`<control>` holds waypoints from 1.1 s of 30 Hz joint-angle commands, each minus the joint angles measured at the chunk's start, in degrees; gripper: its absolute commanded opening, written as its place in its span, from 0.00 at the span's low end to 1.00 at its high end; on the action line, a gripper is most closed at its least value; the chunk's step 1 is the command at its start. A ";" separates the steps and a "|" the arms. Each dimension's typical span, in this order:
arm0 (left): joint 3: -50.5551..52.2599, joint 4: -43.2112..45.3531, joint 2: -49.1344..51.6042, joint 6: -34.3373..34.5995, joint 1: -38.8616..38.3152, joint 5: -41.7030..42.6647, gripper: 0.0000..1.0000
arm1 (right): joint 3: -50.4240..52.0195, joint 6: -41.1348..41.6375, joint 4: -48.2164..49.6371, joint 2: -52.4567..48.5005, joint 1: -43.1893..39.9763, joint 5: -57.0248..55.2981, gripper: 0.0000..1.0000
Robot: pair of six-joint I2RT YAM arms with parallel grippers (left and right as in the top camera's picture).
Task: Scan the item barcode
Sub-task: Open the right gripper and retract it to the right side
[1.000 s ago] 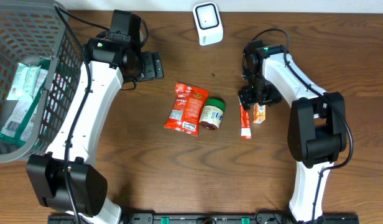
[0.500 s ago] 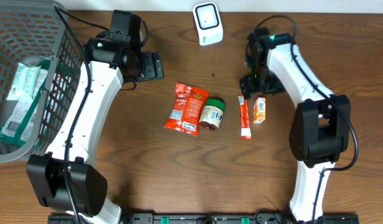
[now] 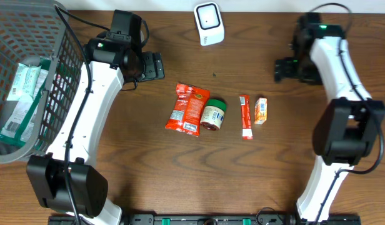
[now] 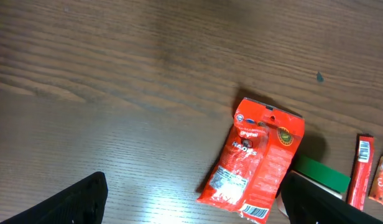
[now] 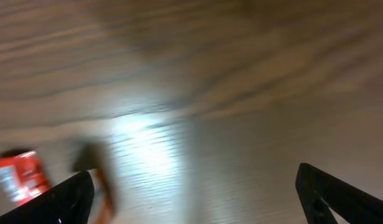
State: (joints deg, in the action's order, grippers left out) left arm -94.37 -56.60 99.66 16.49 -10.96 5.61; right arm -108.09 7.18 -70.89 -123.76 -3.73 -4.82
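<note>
Nearest you, 4 items lie in a row on the bench [image 3: 149, 169], none of them held. There is a red snack pouch [image 3: 187, 109] with a white label at its near end, and a jar with a green lid [image 3: 213, 114] just beside it. Next come a red stick sachet [image 3: 245, 117] and a small orange carton [image 3: 260, 110] close by. Further back, the left jaws hover beyond the pouch, spread wide with nothing between them. The right jaws hang beyond and to the right of the carton, well apart from it, and are also wide apart and empty. At your left, a grey wire basket [image 3: 61, 81] holds green-and-white packets [image 3: 20, 100]. Farthest back, the white scanner [image 3: 209, 24] stands near the bench's far edge.
</note>
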 commanded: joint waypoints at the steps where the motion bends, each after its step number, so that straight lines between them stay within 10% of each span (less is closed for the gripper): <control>1: 0.31 -0.15 0.44 -0.33 0.17 -0.55 0.89 | -0.96 0.68 -0.22 1.53 -3.82 -0.92 0.99; 33: -2.62 -1.01 0.13 -1.62 0.31 -0.26 0.86 | -0.96 0.70 -0.20 1.53 -9.94 -0.90 0.99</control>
State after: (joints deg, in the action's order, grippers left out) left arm -94.39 -55.40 99.66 16.43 -10.96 5.91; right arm -108.09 7.20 -70.98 -123.76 -13.54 -5.21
